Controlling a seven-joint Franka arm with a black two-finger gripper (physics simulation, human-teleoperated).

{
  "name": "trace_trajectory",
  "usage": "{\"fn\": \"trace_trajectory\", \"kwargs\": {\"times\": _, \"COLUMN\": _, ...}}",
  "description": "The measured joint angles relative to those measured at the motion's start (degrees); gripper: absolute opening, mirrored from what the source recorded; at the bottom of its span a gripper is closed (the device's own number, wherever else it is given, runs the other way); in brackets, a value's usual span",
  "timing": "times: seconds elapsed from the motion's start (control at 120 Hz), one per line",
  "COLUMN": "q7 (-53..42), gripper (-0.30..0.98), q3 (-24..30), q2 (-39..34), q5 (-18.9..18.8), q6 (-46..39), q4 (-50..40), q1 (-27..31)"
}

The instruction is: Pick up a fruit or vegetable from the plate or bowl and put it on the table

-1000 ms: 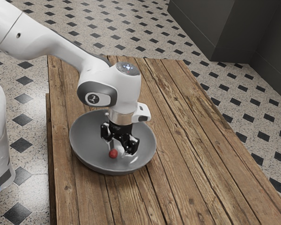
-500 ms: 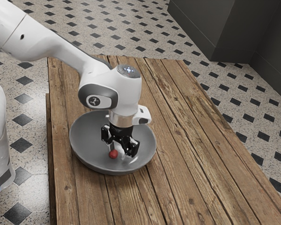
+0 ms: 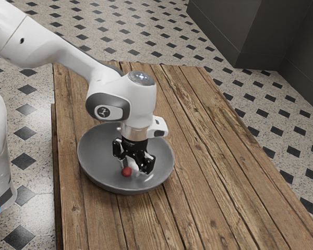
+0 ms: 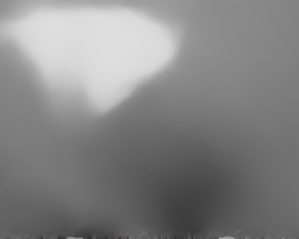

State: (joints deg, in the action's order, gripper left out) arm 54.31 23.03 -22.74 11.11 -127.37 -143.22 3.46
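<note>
Red produce: A small, round, red fruit or vegetable (image 3: 127, 171) sits in the bowl (image 3: 95, 157), its exact kind unclear to this onlooker.
Handling: Likely light and fairly firm, with a smooth skin that could slip or roll along the curved wall; a hard squeeze might bruise it.
Hold: Best taken across its widest part, from two opposite sides, low enough that it does not squirt out beneath.
Bowl: Wide, grey and shallow, it stands upright on the wooden surface (image 3: 214, 187), near the long edge at the exterior view's left.
Contents: The red piece lies in the lower part of the bowl; a pale shape (image 3: 133, 166) shows just beside it, whether produce, glare or hardware I cannot tell.
End effector: The black end effector (image 3: 133, 162) reaches down into the bowl, right by the red piece; whether it is open or closed, I cannot tell.
</note>
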Motion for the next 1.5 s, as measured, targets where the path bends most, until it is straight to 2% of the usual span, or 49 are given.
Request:
{"fn": "trace_trajectory", "kwargs": {"times": 0.567, "q7": 0.76, "gripper": 0.33, "q3": 1.23, "q2": -2.98, "q5": 2.11, "q6": -0.11, "q4": -2.3, "q1": 0.05}}
{"fn": "trace_trajectory", "kwargs": {"times": 0.8, "q7": 1.1, "gripper": 0.18, "q3": 1.55, "q2": -2.97, "q5": 2.23, "q6": -0.18, "q4": -2.34, "q1": 0.42}}
{"fn": "trace_trajectory", "kwargs": {"times": 1.1, "q7": 2.11, "gripper": 0.16, "q3": 1.65, "q2": -3.56, "q5": 1.39, "q6": -0.19, "q4": -1.89, "q1": 0.4}}
{"fn": "trace_trajectory", "kwargs": {"times": 1.35, "q7": 3.57, "gripper": 0.15, "q3": 2.1, "q2": -1.55, "q5": -5.63, "q6": -0.19, "q4": 4.99, "q1": 0.45}}
{"fn": "trace_trajectory", "kwargs": {"times": 1.5, "q7": 4.66, "gripper": 0.14, "q3": 2.43, "q2": 9.22, "q5": -13.42, "q6": -0.21, "q4": 17.71, "q1": -0.23}}
